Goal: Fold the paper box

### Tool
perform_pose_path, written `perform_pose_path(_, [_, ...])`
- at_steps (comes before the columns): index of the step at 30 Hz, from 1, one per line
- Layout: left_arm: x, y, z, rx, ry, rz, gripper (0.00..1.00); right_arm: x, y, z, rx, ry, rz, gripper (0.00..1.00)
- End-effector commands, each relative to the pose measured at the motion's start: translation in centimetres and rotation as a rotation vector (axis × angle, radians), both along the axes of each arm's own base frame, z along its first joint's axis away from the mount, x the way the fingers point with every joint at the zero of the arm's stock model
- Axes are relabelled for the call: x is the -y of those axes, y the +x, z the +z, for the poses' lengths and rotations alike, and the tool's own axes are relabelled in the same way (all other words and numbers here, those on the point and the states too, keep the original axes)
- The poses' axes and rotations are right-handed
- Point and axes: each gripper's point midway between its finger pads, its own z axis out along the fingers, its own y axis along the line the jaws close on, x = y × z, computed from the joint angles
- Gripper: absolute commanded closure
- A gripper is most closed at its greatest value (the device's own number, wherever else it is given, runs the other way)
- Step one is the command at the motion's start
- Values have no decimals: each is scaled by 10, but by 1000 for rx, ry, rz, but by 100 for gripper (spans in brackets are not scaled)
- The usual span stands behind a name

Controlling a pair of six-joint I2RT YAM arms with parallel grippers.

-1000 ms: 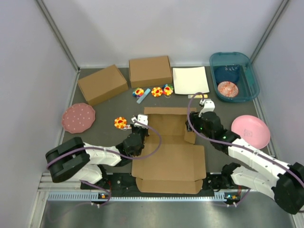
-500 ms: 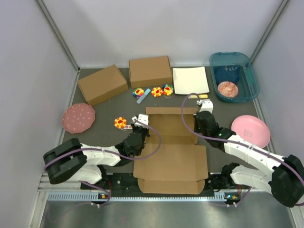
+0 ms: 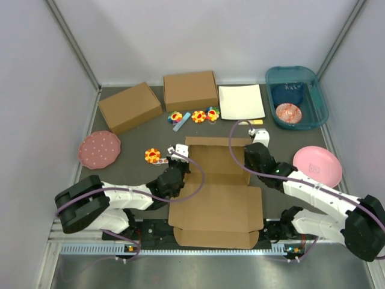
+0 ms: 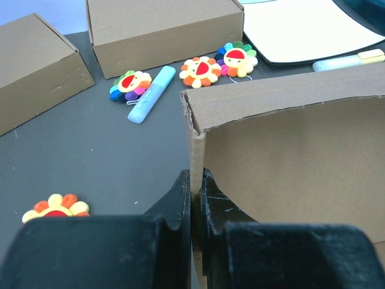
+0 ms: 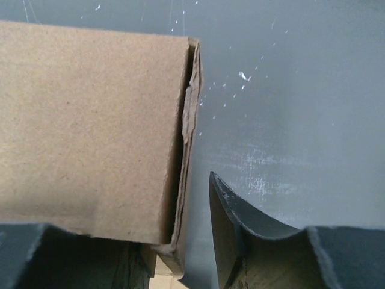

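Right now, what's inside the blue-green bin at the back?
The teal bin holds a red patterned bowl and a dark blue thing that I cannot name. Whatever lies under those two is covered.

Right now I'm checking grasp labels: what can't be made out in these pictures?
- Top external: fingertips of the left gripper and right gripper, hidden under their own wrists.
- Right wrist: one finger, behind the paper box wall.
- Top external: contents of the teal bin, too small.

You see a dark grey counter [image 3: 131, 147] closed in by plain pale walls [image 3: 198, 36], with aluminium posts [image 3: 72, 43] in the corners.
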Motion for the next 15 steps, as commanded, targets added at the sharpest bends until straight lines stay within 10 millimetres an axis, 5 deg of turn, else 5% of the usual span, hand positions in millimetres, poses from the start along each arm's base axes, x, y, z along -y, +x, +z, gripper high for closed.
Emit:
perform_pose_path(1, [7, -2, 9, 6, -17, -22, 100, -6, -6, -12, -34, 6, 5, 68])
perform_pose_path(3, [8, -2, 10, 5, -21, -25, 100, -6, -8, -17, -50, -7, 10, 74])
perform_pose_path(6, [9, -2, 12, 6, -24, -25, 100, -3, -13, -28, -78, -36, -2, 100])
perform_pose_path(11, [9, -2, 14, 13, -40, -24, 100, -2, -14, -24, -50, -28, -10, 100])
perform_pose_path(15, [9, 1, 34, 92, -65, -17, 100, -6, -2, 2, 80, 14, 9, 100])
